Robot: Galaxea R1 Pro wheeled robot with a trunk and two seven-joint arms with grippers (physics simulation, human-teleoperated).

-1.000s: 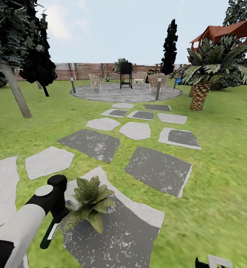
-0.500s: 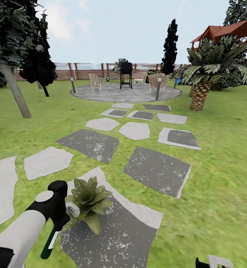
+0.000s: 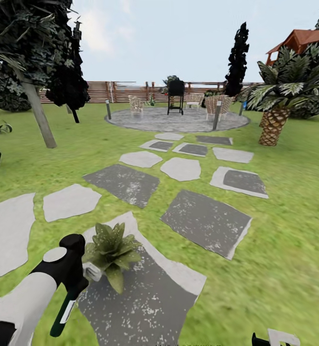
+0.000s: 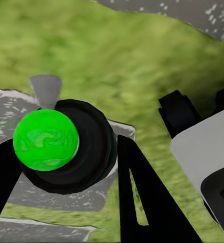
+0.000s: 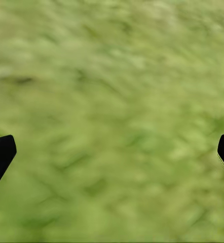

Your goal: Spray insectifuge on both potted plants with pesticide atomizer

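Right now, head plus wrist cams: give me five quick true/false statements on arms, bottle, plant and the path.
1. The left gripper is shut on the pesticide atomizer. True.
2. The right gripper holds a second bottle. False: its fingers stand wide apart over blurred grass, with nothing between them.
3. A potted plant sits on a dark stepping stone, just beside the left arm's end. True.
4. The stepping stones lead to a wooden deck. False: they lead to a round grey paved patio.
5. A palm tree stands on the lawn right of the path. True.
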